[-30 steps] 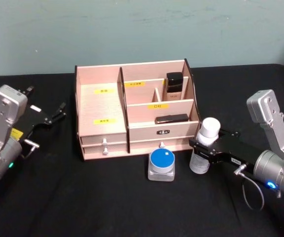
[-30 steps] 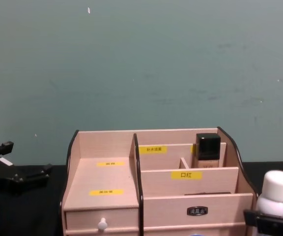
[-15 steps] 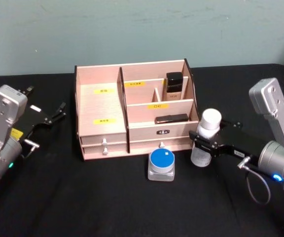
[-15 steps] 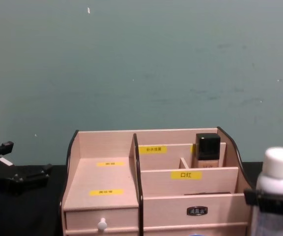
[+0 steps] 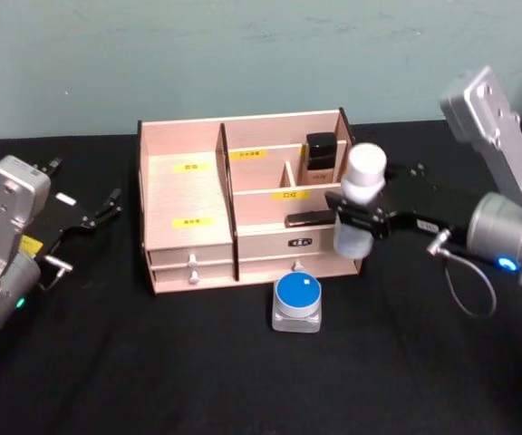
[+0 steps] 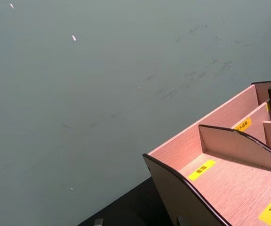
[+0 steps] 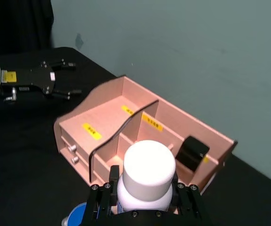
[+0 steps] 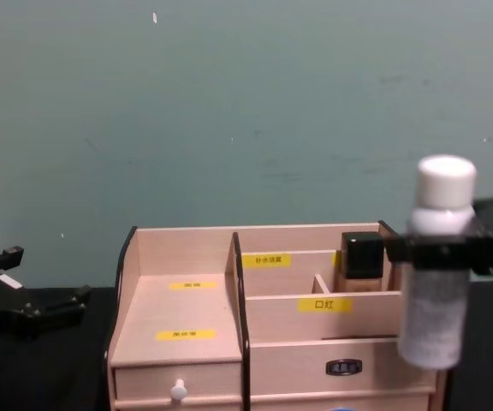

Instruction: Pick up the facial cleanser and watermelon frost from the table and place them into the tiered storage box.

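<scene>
My right gripper (image 5: 355,216) is shut on the facial cleanser (image 5: 359,201), a translucent bottle with a white cap. It holds the bottle upright in the air over the right front corner of the tiered storage box (image 5: 188,195). The chest view has the facial cleanser (image 8: 433,291) hanging in front of the box's right side wall, clamped by the right gripper (image 8: 439,248). The watermelon frost (image 5: 297,299), a small clear jar with a blue lid, stands on the table just in front of the box. My left gripper (image 5: 110,205) rests open at the far left, apart from the box.
A black-capped bottle (image 5: 321,156) stands in the box's rear right compartment. A flat black item (image 5: 315,217) lies in the compartment in front of it. The box's wide left tier (image 6: 229,174) holds nothing. Black cloth covers the table (image 5: 152,362).
The right gripper has lifted the facial cleanser off the table beside the box and carried it up and left, over the box's right front corner. The left arm has not moved.
</scene>
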Action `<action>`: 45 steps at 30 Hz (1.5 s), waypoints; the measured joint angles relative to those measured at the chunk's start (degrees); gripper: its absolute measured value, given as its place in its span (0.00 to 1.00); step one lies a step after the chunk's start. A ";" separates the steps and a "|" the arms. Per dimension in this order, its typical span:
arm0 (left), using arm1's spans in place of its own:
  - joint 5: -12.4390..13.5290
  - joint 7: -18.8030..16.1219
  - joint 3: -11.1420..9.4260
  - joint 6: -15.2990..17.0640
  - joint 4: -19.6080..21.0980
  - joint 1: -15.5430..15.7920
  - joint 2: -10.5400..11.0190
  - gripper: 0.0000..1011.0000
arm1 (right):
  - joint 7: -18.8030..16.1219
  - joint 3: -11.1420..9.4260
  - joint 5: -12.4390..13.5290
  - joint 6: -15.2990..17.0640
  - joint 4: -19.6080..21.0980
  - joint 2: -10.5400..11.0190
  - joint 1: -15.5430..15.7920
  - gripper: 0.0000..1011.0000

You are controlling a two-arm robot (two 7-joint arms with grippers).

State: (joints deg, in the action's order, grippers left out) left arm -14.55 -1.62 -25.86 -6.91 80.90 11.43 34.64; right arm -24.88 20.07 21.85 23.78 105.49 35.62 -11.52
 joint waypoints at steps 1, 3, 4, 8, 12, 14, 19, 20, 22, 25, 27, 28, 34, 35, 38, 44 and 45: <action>0.00 0.00 0.00 0.00 0.00 0.00 0.00 1.00 | -0.12 0.25 0.01 0.14 -0.18 -0.09 -0.58 0.59; 0.00 0.00 0.00 0.00 0.00 0.00 0.00 1.00 | -0.51 1.16 -0.02 0.50 -0.98 -0.40 -2.56 0.59; 0.00 0.00 0.00 0.00 0.00 0.00 0.00 1.00 | -0.61 1.44 -0.04 0.59 -1.25 -0.52 -3.16 0.59; 0.00 0.00 0.00 0.00 0.00 0.00 0.00 1.00 | -1.64 3.24 -0.04 0.72 -3.90 -1.77 -7.06 0.59; 0.00 0.00 0.00 0.00 0.00 0.00 0.00 1.00 | -2.48 4.66 -0.05 0.10 -6.60 -2.87 -10.05 0.59; 0.00 0.00 0.00 0.00 0.00 0.00 0.00 1.00 | -2.91 5.54 -0.12 -0.65 -8.42 -3.55 -11.65 0.59; 0.00 0.00 0.00 0.00 0.00 0.00 0.00 1.00 | -3.57 7.06 -0.59 -2.29 -12.07 -4.95 -14.60 0.59; 0.00 0.00 0.00 0.00 0.00 0.00 0.00 1.00 | -3.64 7.29 -0.68 -2.50 -12.63 -5.18 -15.05 0.59; 0.00 0.00 0.00 0.00 0.00 0.00 0.00 1.00 | -3.93 7.93 -0.90 -3.18 -14.35 -5.91 -16.38 0.59; 0.00 0.00 0.00 0.00 0.00 0.00 0.00 1.00 | -4.36 8.74 -1.25 -4.03 -16.53 -6.85 -17.96 0.59; 0.00 0.00 0.00 0.00 0.00 0.00 0.00 1.00 | -4.72 9.36 -1.40 -4.72 -18.06 -7.64 -19.09 0.59; 0.00 0.00 0.00 0.00 0.00 0.00 0.00 1.00 | -4.83 9.60 -1.48 -4.96 -18.71 -7.95 -19.48 0.59; 0.00 0.00 0.00 0.00 0.00 0.00 0.00 1.00 | -5.64 10.94 -1.95 -6.64 -22.72 -10.01 -21.90 0.59; 0.00 0.00 0.00 0.00 0.00 0.00 0.00 1.00 | -5.87 11.28 -2.12 -7.04 -23.67 -10.46 -22.41 0.59; 0.00 0.00 0.00 0.00 0.00 0.00 0.00 1.00 | -6.25 12.09 -2.55 -7.97 -25.70 -11.51 -23.64 0.59; 0.00 0.00 0.00 0.00 0.00 0.00 0.00 1.00 | -6.79 13.11 -3.48 -9.97 -29.04 -13.21 -25.43 0.59; 0.00 0.00 0.00 0.00 0.00 0.00 0.00 1.00 | -6.87 13.23 -3.58 -10.14 -29.45 -13.40 -25.65 0.59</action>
State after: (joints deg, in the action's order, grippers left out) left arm -14.55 -1.62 -25.86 -6.91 80.90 11.43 34.65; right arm -31.75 33.30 18.27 13.64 76.04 22.22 -37.17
